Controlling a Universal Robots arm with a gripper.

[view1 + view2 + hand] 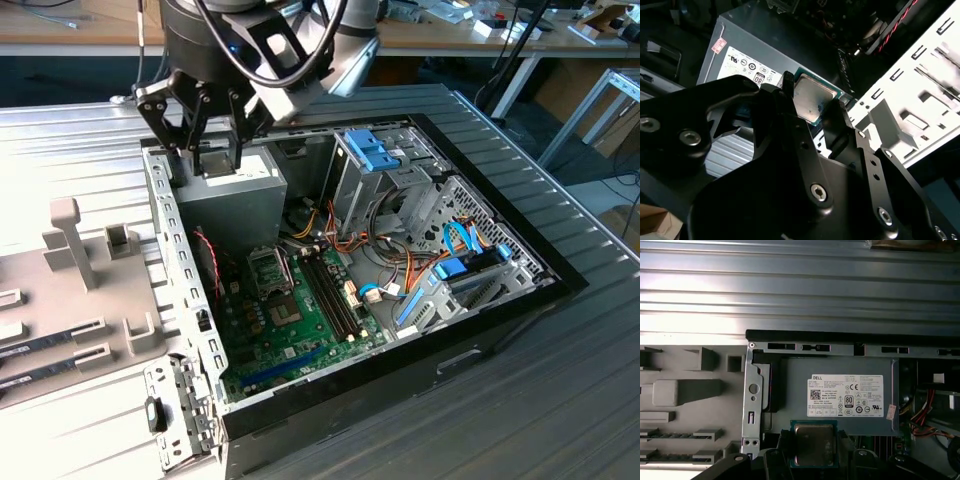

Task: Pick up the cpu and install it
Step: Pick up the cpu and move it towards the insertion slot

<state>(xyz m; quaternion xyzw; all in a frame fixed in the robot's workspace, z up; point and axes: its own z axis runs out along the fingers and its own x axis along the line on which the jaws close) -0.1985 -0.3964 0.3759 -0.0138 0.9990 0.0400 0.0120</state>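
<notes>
cpu [813,444] in end effector [813,95] grip

The black metal gripper [815,95] is covering one corner of the small flat square cpu [810,104] with the silver-grey top and green rim in the second wrist view. In the first wrist view its black fingers [783,445] are hiding part of the big grey metal power box [840,366]. The exterior view's edge is cutting off the dark robot arm [210,40]

Ribbed metal table [545,420] — open computer case [400,390] on it, grey fixture plate [80,405] beside.
</notes>
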